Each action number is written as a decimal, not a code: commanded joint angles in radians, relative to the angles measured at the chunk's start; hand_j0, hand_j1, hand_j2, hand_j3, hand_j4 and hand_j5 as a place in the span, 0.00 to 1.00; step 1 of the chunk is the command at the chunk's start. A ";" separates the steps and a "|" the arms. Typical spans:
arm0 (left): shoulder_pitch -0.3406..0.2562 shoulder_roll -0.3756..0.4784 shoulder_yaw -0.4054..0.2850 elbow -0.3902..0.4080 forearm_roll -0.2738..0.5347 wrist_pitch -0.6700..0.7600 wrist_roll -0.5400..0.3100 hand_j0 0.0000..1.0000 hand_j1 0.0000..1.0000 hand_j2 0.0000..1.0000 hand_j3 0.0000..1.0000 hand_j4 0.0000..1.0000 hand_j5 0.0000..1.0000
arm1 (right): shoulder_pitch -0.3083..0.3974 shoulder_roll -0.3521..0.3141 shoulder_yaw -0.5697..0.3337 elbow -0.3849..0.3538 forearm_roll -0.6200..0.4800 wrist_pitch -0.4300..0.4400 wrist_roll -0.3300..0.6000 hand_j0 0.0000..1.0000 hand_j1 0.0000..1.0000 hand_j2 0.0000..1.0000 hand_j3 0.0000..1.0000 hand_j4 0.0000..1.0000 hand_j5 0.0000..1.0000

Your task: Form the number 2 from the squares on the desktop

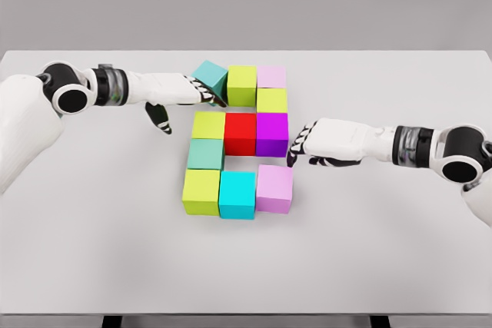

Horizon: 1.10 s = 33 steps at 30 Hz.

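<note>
The teal cube [209,77] sat skewed at the top-left corner of the figure, touching the lime cube [241,85] but not square with it. It was the last piece out of line; the pink cube [271,76], the middle row through the red cube [240,134], and the bottom row ending in the lilac cube [274,188] already read as a 2 on the grey table [92,251]. My left hand [181,96] lay against the teal cube's lower side, fingers extended and thumb hanging, gripping nothing. My right hand [319,142] rested loosely curled and empty, just beside the purple cube [271,133]. Next, I judged, I needed to nudge the teal cube round until flush with the top row.
</note>
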 commanded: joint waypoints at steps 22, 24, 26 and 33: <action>0.000 -0.021 0.000 -0.025 0.025 0.003 0.001 1.00 1.00 1.00 1.00 1.00 1.00 | 0.011 -0.006 0.008 -0.050 -0.002 0.003 0.000 0.55 0.55 0.55 0.55 0.55 0.55; -0.002 -0.027 0.000 -0.025 0.025 0.003 0.001 1.00 1.00 1.00 1.00 1.00 1.00 | 0.011 -0.006 0.008 -0.050 -0.002 0.003 0.000 0.55 0.55 0.55 0.55 0.55 0.55; -0.003 -0.028 0.000 -0.024 0.025 0.003 0.001 1.00 1.00 1.00 1.00 1.00 1.00 | 0.011 -0.003 0.008 -0.050 -0.002 0.003 0.000 0.55 0.55 0.55 0.55 0.55 0.55; -0.005 -0.031 0.002 -0.024 0.025 0.003 0.001 1.00 1.00 1.00 1.00 1.00 1.00 | 0.012 -0.003 0.027 -0.072 -0.002 0.003 0.000 0.55 0.55 0.55 0.55 0.55 0.55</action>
